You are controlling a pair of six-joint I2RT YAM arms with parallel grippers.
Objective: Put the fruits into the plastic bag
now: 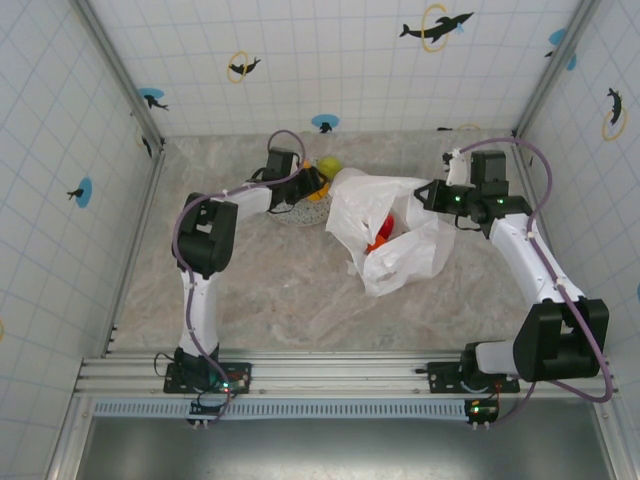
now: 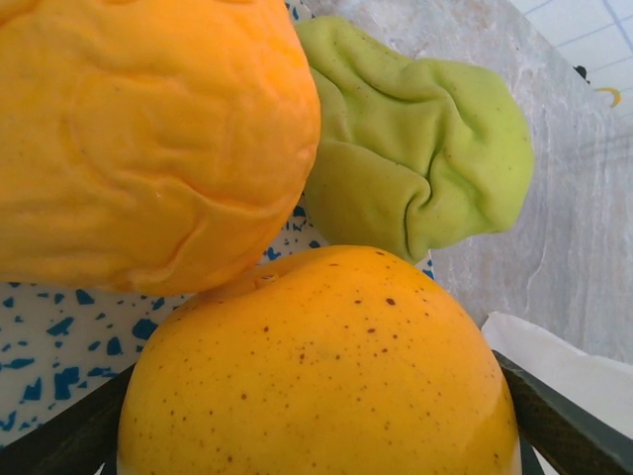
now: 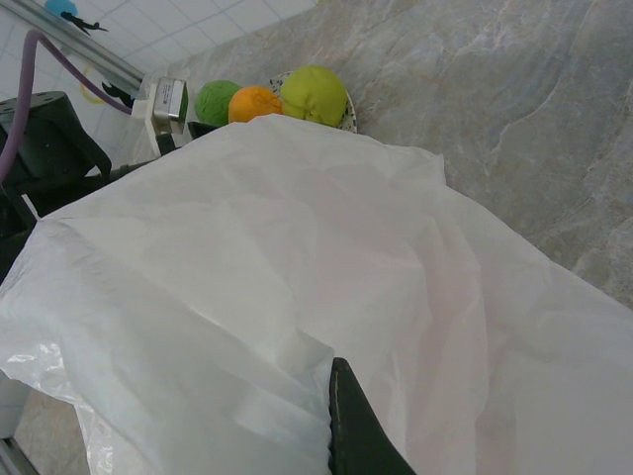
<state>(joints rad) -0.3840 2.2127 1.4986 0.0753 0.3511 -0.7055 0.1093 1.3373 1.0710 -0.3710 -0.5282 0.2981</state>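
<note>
On the speckled plate (image 2: 59,336) lie an orange fruit (image 2: 148,139) and a light green fruit (image 2: 415,148). My left gripper (image 2: 316,435) is over the plate, shut on a yellow brown-dotted fruit (image 2: 326,366), with a dark finger at each side of it. In the top view the left gripper (image 1: 316,186) is at the plate beside the yellow-green fruit (image 1: 328,168). The white plastic bag (image 1: 390,235) lies mid-table with red and orange fruits (image 1: 380,238) showing inside. My right gripper (image 1: 428,196) is shut on the bag's right edge (image 3: 297,297); one dark finger (image 3: 361,440) shows against the plastic.
The right wrist view shows green (image 3: 216,101), orange (image 3: 255,103) and yellow-green (image 3: 315,94) fruits beyond the bag, next to the left arm's wrist (image 3: 163,99). Tiled walls enclose the marble table (image 1: 270,290) on three sides. Bare table lies in front of the bag.
</note>
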